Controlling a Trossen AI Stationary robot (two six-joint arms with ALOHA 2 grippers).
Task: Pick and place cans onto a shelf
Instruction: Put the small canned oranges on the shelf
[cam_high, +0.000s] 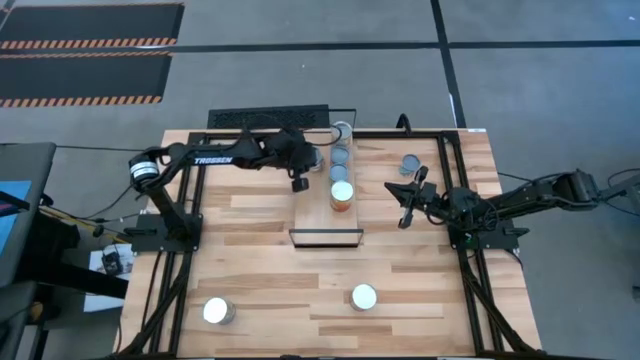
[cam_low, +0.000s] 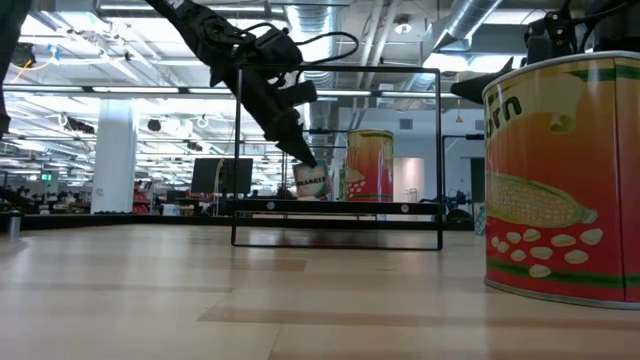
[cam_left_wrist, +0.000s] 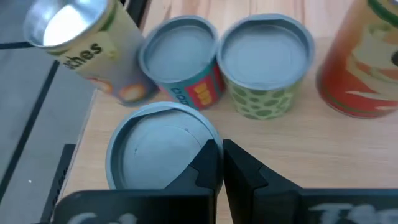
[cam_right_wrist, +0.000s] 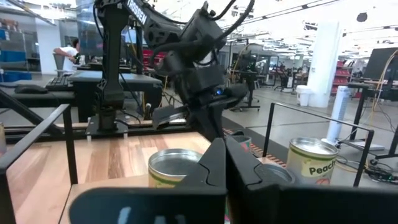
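Planked tabletop (cam_high: 260, 250) carried the shelf (cam_high: 325, 215), several cans (cam_high: 341, 172) already on it. Left gripper (cam_left_wrist: 217, 163), fingers together and empty, hovered above one; regrasping seemed next. Right gripper (cam_high: 405, 213) waited closed beside it.

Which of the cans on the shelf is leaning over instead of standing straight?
The can under the left gripper's fingertips. It tilts to one side; the neighbouring cans stand upright.

"TROSSEN" on left arm (cam_high: 213, 160); "Peac" on can (cam_right_wrist: 313, 163).
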